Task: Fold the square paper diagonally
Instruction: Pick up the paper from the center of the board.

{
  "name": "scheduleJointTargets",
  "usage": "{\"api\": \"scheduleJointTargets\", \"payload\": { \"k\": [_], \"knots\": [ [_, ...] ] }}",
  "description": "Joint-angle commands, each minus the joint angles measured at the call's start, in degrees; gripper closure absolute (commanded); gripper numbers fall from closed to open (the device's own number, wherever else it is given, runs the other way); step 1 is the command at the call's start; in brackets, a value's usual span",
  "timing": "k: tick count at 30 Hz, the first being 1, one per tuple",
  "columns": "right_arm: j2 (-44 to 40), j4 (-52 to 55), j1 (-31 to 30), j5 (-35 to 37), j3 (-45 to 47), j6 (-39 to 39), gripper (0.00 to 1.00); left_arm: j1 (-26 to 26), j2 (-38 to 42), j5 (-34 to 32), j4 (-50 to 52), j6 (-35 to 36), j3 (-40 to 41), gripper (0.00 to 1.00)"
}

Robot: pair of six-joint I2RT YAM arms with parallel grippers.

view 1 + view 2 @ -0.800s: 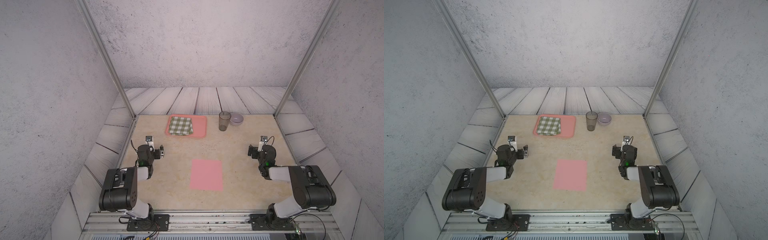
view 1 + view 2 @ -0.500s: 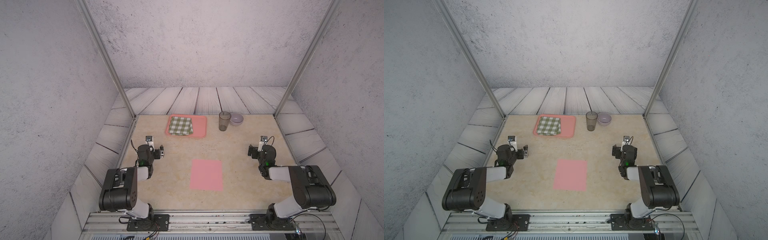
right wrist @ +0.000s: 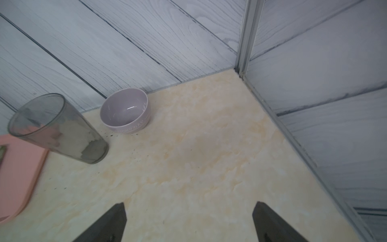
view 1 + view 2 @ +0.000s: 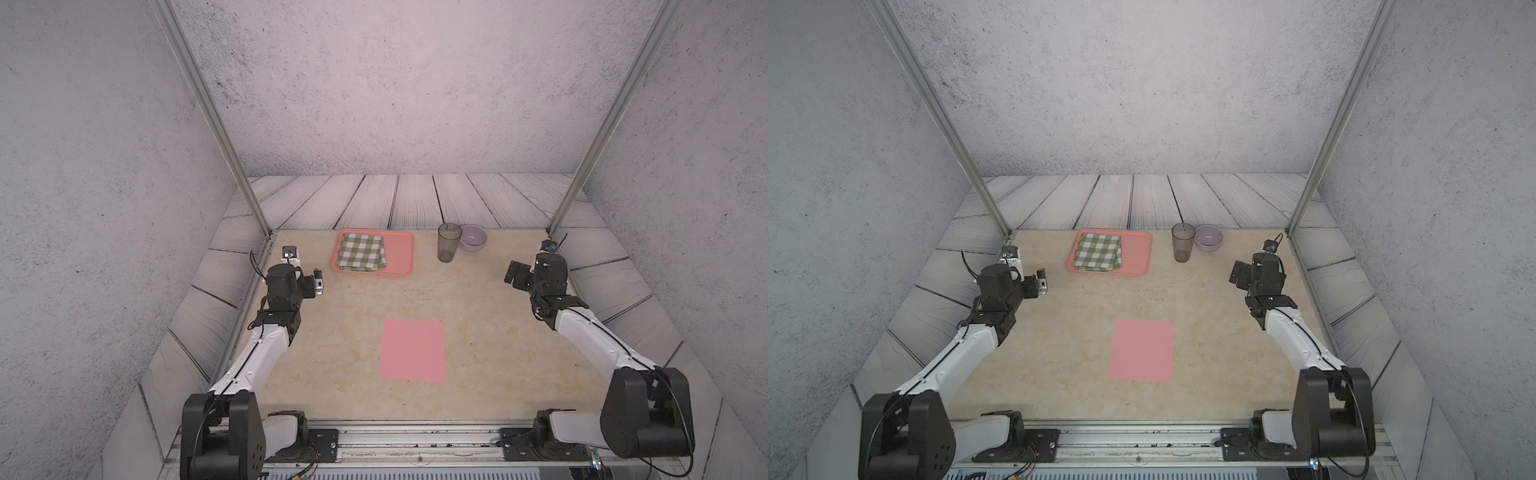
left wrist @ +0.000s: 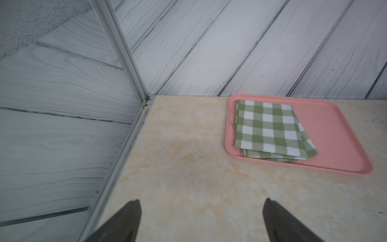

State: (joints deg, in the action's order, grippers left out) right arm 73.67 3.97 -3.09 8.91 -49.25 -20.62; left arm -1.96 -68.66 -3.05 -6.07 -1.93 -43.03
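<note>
Surface (image 4: 353, 332): beige, marbled, with dark specks, as seen in both top views. Four items lie directly on it.

- Square paper (image 4: 413, 350): pink, flat, unfolded, just toward 6 o'clock from centre, clear of everything else.
- Tray (image 4: 399, 253): salmon-pink, at 11 o'clock near the far edge.
- Tumbler (image 4: 449, 243): grey, see-through, upright, at 12 to 1 o'clock.
- Bowl (image 4: 473, 238): pale lilac, just beside the tumbler at its 2 o'clock.

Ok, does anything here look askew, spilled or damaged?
Nothing serious. The pink paper lies flat and unfolded; the checked cloth on the tray is folded unevenly, lower layers poking out; dark specks dot the table near the bowl.
</note>
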Motion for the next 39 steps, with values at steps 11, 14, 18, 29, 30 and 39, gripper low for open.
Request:
{"api": "scheduleJointTargets", "payload": {
  "k": [11,14,18,29,30,39],
  "knots": [
    [-20.53,25.78,-21.67,-12.76,11.14,-27.83,0.0,-17.08,-4.28,-0.31,19.33,-0.34,-2.14,0.03],
    [-22.76,25.29,-27.4,-14.17,13.35,-33.31,0.03,-18.73,-9.52,-0.31,17.5,-0.34,-3.68,0.03],
    [-25.08,23.54,-33.54,-14.09,16.87,-39.41,0.04,-22.1,-17.52,-0.31,18.04,-0.34,-8.99,0.03],
    [-22.41,10.2,-47.32,-10.71,25.19,-55.18,0.07,-27.61,-30.43,-0.31,25.04,-0.34,-17.88,0.03],
    [-21.95,7.85,-48.3,-10.58,26.3,-56.54,0.07,-28.08,-31.09,-0.31,26.56,-0.34,-18.51,0.03],
    [-16.58,-2.1,-55.55,-6.11,30.3,-63.27,0.08,-30.0,-36.63,36.54,32.24,-13.91,-22.52,0.38]
  ]
}}
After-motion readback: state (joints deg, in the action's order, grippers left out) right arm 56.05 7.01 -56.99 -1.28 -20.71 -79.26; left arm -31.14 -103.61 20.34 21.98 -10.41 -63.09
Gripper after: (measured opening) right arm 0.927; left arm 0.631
